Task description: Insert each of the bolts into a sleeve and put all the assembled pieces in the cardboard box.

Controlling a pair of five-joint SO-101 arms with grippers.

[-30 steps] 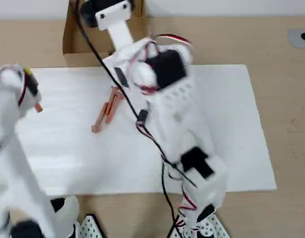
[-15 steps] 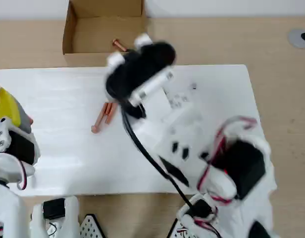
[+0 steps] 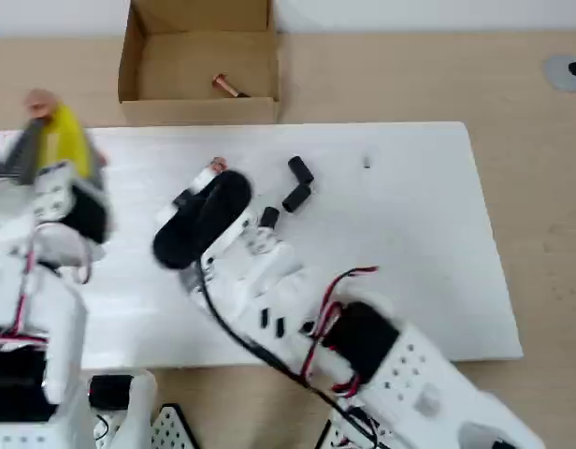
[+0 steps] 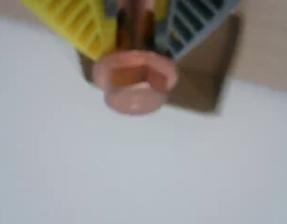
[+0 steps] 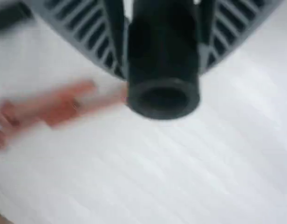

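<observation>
My left gripper [image 3: 47, 138] stands over the white mat's left end, shut on a copper bolt [image 3: 40, 101]. In the left wrist view the bolt [image 4: 134, 86] shows head-first between the yellow finger [image 4: 83, 25] and the grey finger [image 4: 199, 23]. My right gripper [image 3: 207, 192] hangs low over the mat's middle, shut on a black sleeve [image 5: 163, 70] whose open end faces outward. Loose bolts [image 5: 45, 109] lie on the mat just beyond it, one tip [image 3: 218, 166] poking out beside the gripper. Three black sleeves [image 3: 296, 198] lie right of it. The cardboard box [image 3: 134, 65] holds one copper piece [image 3: 227, 86].
The white mat [image 3: 410, 234] covers most of the wooden table [image 3: 531, 187], with bare room on its right half. The right arm's body and cables [image 3: 344, 337] stretch across the mat's front. A grey disc [image 3: 567, 70] sits at the far right.
The right arm has swung back from the box and come down over the loose bolts. The left arm has turned, its bolt now pointing toward the box. The black sleeves have come into sight.
</observation>
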